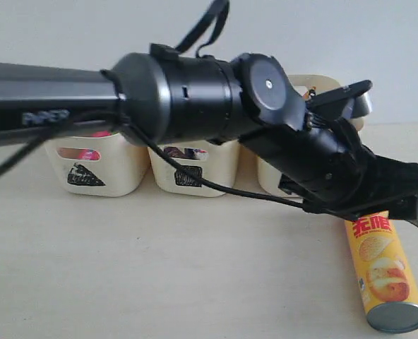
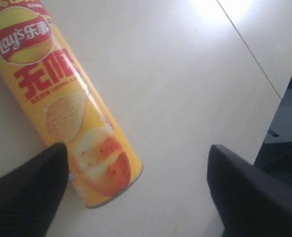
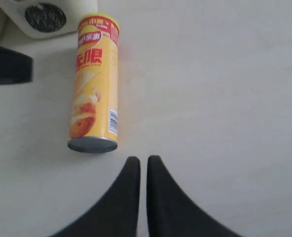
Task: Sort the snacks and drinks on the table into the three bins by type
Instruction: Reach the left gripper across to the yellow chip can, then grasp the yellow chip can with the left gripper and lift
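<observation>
The yellow-orange chip tube (image 1: 382, 272) lies on the table (image 1: 159, 268) at the front right, silver end toward the front. My left gripper (image 1: 401, 201) reaches across and hangs well above the tube's far end. It is open, with one finger (image 2: 30, 190) beside the tube (image 2: 62, 98) and the other (image 2: 249, 192) far off over bare table. My right gripper (image 3: 142, 160) is shut and empty, a little short of the tube's silver end (image 3: 92, 144). The three bins (image 1: 96, 169) (image 1: 191, 169) (image 1: 271, 176) stand in a row at the back. Drinks and bags are hidden.
Something pink (image 1: 89, 153) shows through the handle slot of the triangle-marked bin. The left arm (image 1: 174, 92) covers much of the exterior view and the third bin. In the right wrist view the circle-marked bin (image 3: 47, 19) stands just beyond the tube (image 3: 94, 98).
</observation>
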